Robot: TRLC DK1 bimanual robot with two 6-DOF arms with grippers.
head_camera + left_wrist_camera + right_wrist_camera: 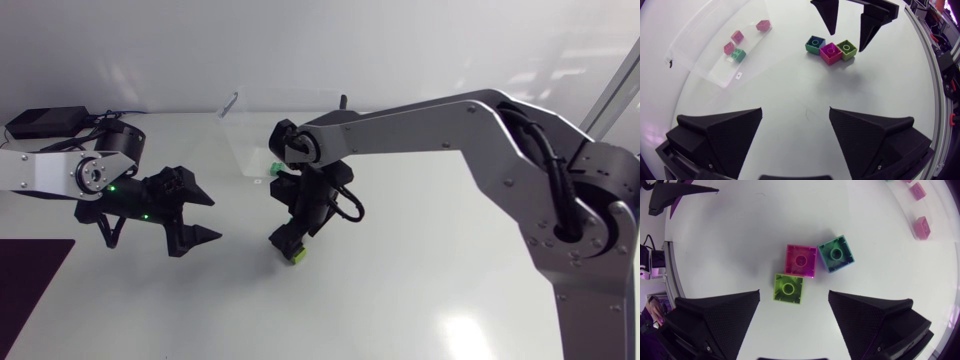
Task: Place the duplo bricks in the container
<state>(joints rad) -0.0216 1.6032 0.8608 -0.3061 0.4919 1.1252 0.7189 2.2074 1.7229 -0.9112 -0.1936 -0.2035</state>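
Hovering over three bricks [801, 260], open right jaws

The left end effector [205, 217] sits low with its fingers spread wide and aimed inward, while the right end effector [292, 238] points straight down past the middle, fingers apart.

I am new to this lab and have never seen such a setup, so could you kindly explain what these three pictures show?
Two robot arms stand at a white table. One picture looks down from overhead; the other two come from cameras on each arm's wrist, so the black wedges at their lower edge are that arm's own claw. The left claw is open and empty. The right claw hangs open above three loose bricks: a lime brick, a magenta brick and a teal brick. The clear container holds three pink bricks and a green brick.
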